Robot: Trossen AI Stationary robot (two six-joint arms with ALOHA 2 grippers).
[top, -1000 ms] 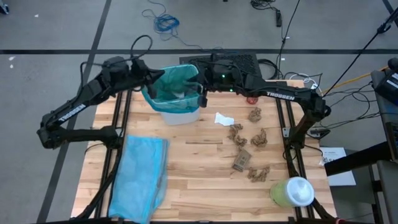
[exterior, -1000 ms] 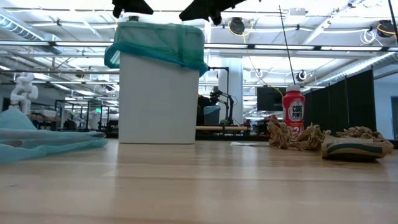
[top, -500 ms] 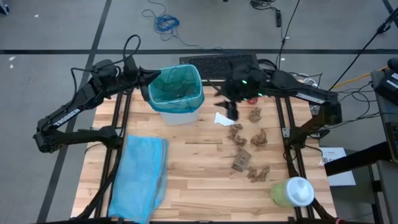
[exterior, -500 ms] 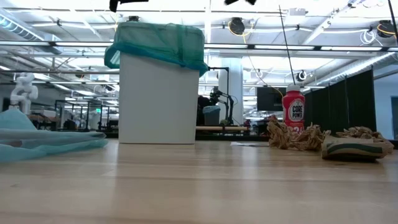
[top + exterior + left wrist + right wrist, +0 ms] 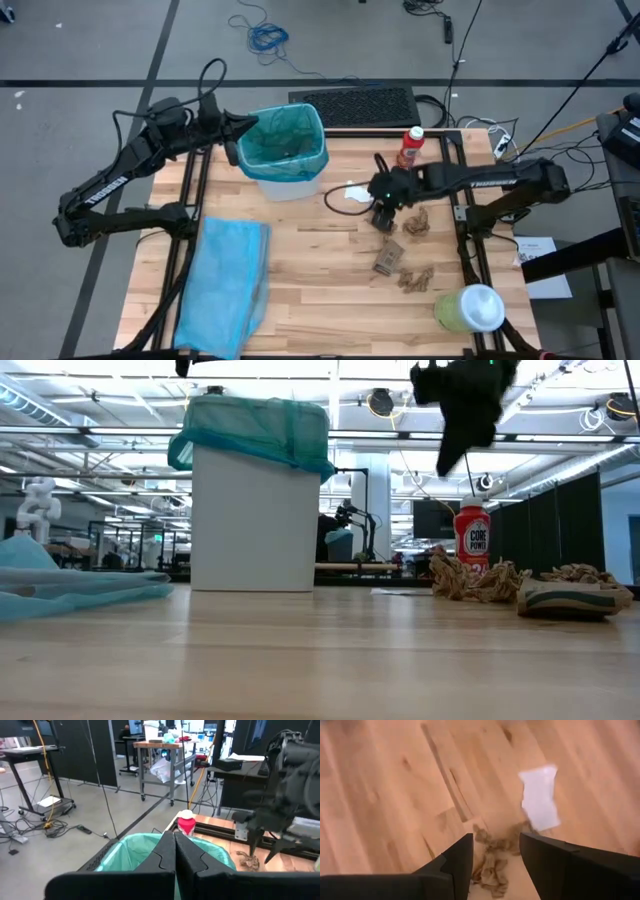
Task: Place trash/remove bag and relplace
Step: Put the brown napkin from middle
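The white bin [image 5: 285, 182] stands at the table's far left, lined with the teal-green bag [image 5: 283, 145], whose top is folded over the rim [image 5: 255, 430]. My left gripper [image 5: 238, 138] hovers shut just left of that rim, its fingers [image 5: 175, 851] pointing across the bag. My right gripper [image 5: 384, 214] is open above the brown paper scraps [image 5: 384, 222] and points down. One scrap [image 5: 490, 865] shows between its fingers, and in the low view the gripper [image 5: 447, 465] hangs well above the table. A white scrap [image 5: 357, 192] lies beside it. The pale sky-blue bag [image 5: 228, 285] lies flat at the near left.
More brown scraps [image 5: 412, 278] are strewn over the right half of the table. A red bottle [image 5: 410, 147] stands at the far edge. A pale-green container with a white top [image 5: 470, 308] stands at the near right corner. Bare wood lies between the blue bag and the scraps.
My right gripper has left the bin's right rim, swung toward the table's right and near side, and come down above the brown scraps. My left gripper has drawn back slightly from the bin's left rim. The teal bag's top has settled flat on the rim.
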